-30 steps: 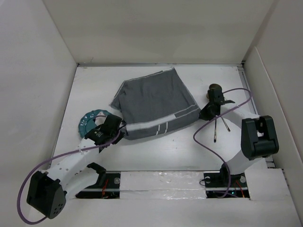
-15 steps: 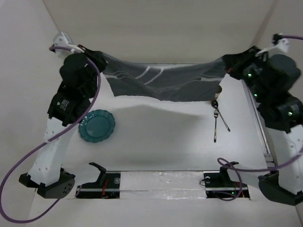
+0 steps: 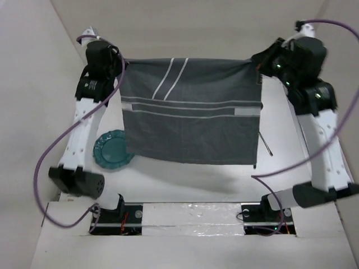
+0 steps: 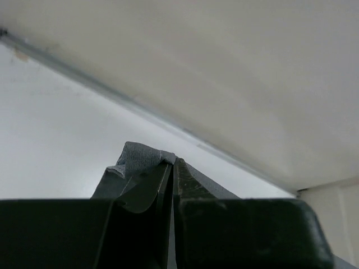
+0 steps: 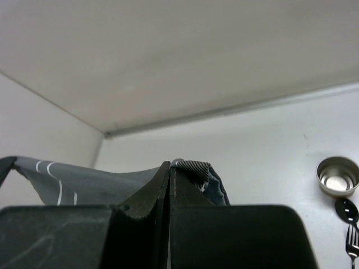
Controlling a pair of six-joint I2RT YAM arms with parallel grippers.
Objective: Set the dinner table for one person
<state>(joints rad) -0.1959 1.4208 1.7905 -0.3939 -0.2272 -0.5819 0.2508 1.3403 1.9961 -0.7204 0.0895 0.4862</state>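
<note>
A dark grey cloth mat (image 3: 190, 115) with white stripes hangs spread like a curtain above the dinner table (image 3: 185, 185). My left gripper (image 3: 119, 63) is shut on its upper left corner and my right gripper (image 3: 255, 63) on its upper right corner. In the left wrist view the gripper (image 4: 173, 161) pinches a bunched corner of the mat (image 4: 137, 157). The right gripper (image 5: 170, 166) likewise pinches a corner of the mat (image 5: 196, 169), and the cloth runs off to the left. A teal plate (image 3: 114, 149) lies on the table at the left, partly behind the mat's lower edge.
A small metal cup (image 5: 336, 176), a spoon (image 5: 348, 210) and a fork (image 5: 352, 241) lie on the table at the right. From above only the cutlery handles (image 3: 263, 143) show past the mat. White walls (image 3: 33, 84) enclose the table on three sides.
The mat lay mostly flat on the table a second ago. Both arms have lifted it by its corners and pulled it taut, so it now hangs flat and hides the cup.
</note>
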